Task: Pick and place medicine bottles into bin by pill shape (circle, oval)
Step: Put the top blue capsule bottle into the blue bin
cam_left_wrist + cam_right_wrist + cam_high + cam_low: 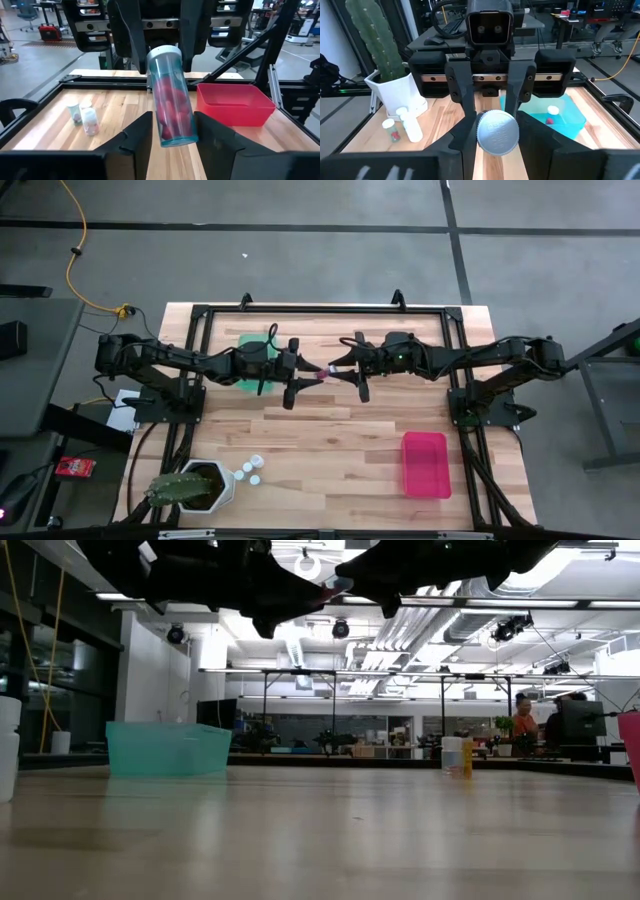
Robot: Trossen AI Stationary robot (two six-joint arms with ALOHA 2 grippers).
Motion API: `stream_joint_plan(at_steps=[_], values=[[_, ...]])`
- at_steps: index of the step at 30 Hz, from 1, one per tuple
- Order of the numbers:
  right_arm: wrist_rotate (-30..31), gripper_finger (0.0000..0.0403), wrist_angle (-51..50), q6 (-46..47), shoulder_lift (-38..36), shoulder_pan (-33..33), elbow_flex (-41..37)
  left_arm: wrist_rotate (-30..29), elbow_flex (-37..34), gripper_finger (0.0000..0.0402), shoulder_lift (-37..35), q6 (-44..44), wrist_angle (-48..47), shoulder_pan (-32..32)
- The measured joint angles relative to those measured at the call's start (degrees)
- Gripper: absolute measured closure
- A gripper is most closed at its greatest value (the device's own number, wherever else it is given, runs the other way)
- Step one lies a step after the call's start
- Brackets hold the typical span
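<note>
Meeting above the middle of the bench [330, 435], the left claw [300, 380] and the right claw [345, 365] face each other with one medicine bottle [324, 374] spanning the gap between them. In the left wrist view that bottle [171, 97] is a clear cylinder holding pink pills, its white-capped end clamped between the right claw's dark fingers [127, 30] while its base sits between the left claw's fingers [135, 137], which stand narrowly parted on either side with a slim gap to the body. The right wrist view shows the ribbed white cap [497, 132] gripped between the right claw's own fingers [465, 135], the left claw [490, 82] opposite around the far end.

Behind the left claw lies a teal bin [250, 360] with a small bottle [553, 111] inside. A pink bin [425, 464] rests near the front right. Three more capped bottles [250, 470] lie beside a white hexagonal cactus pot [205, 485] at the front left.
</note>
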Motion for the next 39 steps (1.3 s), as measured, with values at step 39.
stream_joint_plan(at_steps=[39], values=[[19.82, 0.018, -25.87, -6.04, -19.84, -0.2, -6.36, -20.62, -0.07, 0.0307, -25.49, -10.38, -53.81, 2.71]])
